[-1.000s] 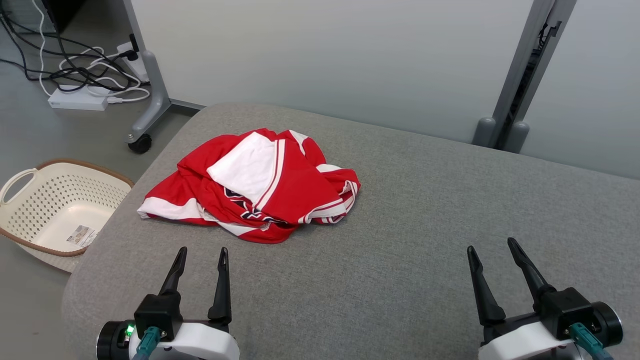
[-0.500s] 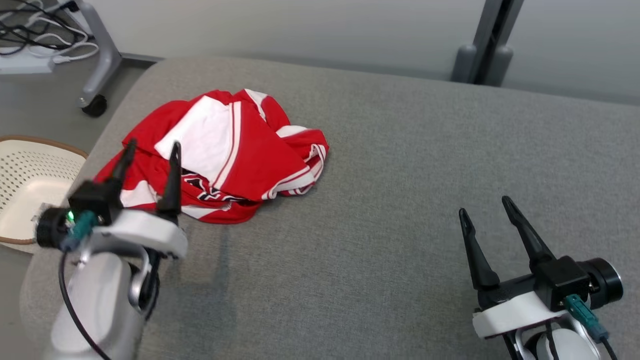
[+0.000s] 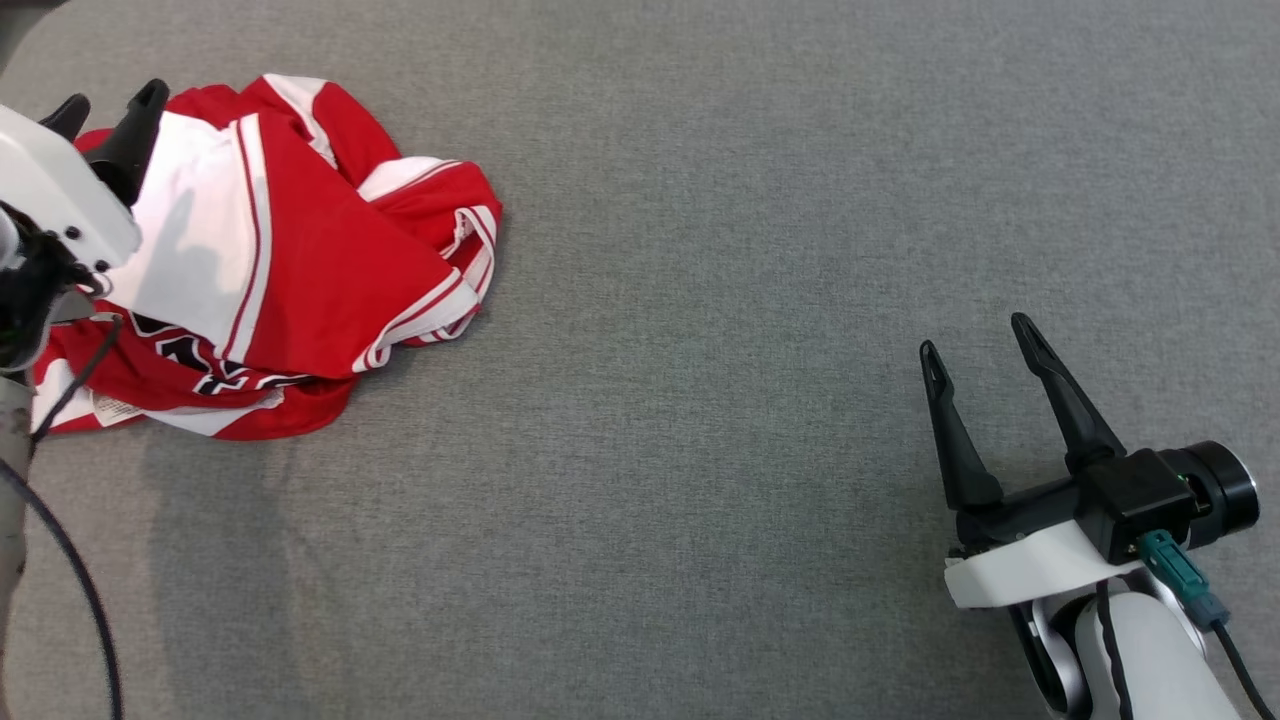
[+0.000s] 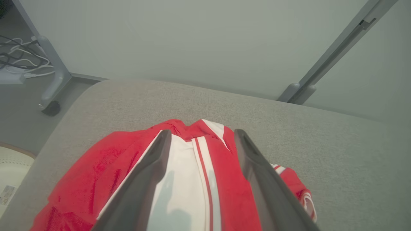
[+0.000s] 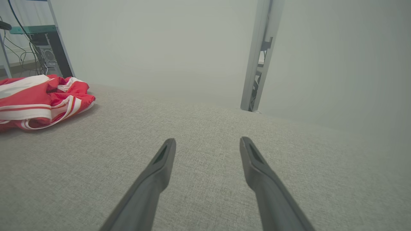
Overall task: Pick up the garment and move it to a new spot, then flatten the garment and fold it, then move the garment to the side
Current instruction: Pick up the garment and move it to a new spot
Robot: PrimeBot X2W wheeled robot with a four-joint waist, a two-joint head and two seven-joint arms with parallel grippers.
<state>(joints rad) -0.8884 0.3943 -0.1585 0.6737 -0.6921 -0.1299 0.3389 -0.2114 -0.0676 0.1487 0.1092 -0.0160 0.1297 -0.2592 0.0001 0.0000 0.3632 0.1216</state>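
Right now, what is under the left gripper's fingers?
The crumpled red and white garment lies under the open left gripper, its white panel between the fingers. The grey cushion shows around it; whatever lies beneath the heap is covered.

The right hand [image 3: 975, 335] has long black fingers, a white shell, teal plug and black cylinder; the left hand [image 3: 112, 95] has a white, screw-dotted shell.
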